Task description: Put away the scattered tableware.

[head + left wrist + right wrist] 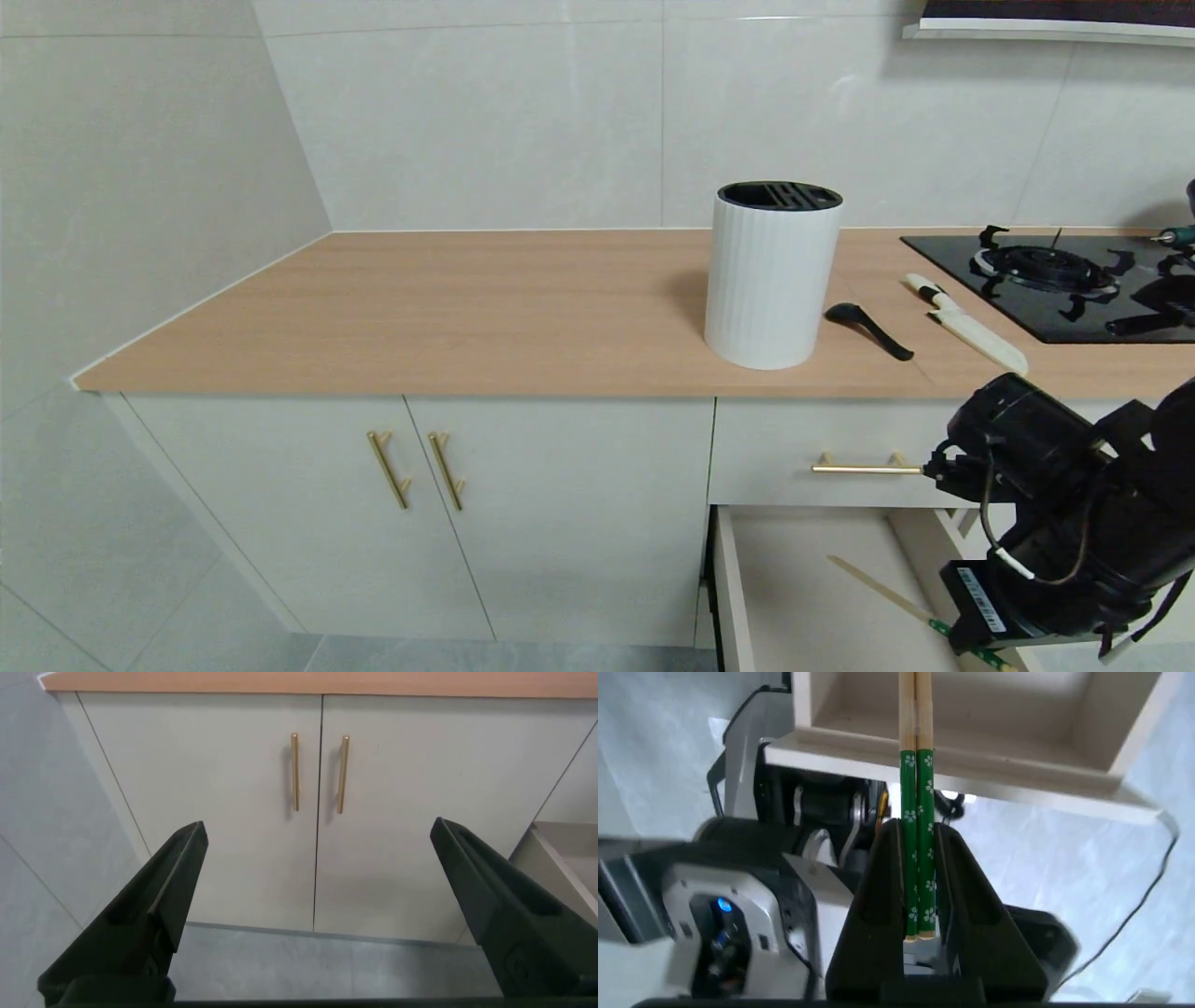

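Note:
My right gripper (915, 840) is shut on a pair of wooden chopsticks (915, 775) with green patterned ends. In the head view the chopsticks (882, 590) slant over the open white drawer (789, 607) below the counter, and the right arm is low at the drawer's right side. On the wooden counter stands a white ribbed utensil holder (771, 280) with a black slotted top. A black spoon (868, 329) and a white knife (969, 323) lie to its right. My left gripper (322, 924) is open with nothing between its fingers, facing the cabinet doors.
A black gas hob (1060, 280) sits at the counter's right end. Two white cabinet doors with gold handles (318, 773) are under the counter, and a shut drawer with a gold handle (864, 467) is above the open one. Tiled walls rise behind and at the left.

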Controlling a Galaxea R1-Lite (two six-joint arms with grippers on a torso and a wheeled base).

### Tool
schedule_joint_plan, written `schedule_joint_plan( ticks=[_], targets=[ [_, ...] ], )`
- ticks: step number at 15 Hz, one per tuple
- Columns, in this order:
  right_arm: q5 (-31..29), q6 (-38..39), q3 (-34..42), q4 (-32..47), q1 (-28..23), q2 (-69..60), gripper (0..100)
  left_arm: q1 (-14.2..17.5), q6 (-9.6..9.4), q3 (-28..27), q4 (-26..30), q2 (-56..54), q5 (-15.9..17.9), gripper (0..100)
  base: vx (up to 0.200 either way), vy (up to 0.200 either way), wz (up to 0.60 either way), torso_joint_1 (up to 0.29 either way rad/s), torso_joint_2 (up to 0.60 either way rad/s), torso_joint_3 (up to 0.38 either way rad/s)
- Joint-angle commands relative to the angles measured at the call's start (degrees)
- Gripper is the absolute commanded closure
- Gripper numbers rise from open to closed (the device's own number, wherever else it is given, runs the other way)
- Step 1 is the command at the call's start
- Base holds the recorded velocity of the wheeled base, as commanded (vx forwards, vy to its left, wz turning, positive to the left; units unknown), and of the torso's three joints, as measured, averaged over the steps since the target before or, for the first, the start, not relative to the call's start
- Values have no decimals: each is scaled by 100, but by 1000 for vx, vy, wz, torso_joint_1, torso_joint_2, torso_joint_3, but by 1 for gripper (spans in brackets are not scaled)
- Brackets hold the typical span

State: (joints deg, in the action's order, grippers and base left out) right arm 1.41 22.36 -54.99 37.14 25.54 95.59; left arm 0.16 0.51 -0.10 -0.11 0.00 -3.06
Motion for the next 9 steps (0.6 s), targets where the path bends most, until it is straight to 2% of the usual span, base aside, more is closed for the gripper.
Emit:
schedule_joint_plan(
  ticks=[1, 5, 9],
  targets=[
    [-27, 58, -20, -129, 118, 408, 100, 2, 2, 1, 2, 0, -2, 0, 0, 0, 0, -36, 119, 76],
    [-264, 58, -29, -489, 153, 496, 100, 2, 2, 1, 2, 0, -2, 0, 0, 0, 0, -126, 386, 250],
    [-581, 23, -574, -867, 153, 1023, 100, 2, 2, 1, 2, 0, -2, 0, 0, 0, 0, -140, 466, 316]
  ],
)
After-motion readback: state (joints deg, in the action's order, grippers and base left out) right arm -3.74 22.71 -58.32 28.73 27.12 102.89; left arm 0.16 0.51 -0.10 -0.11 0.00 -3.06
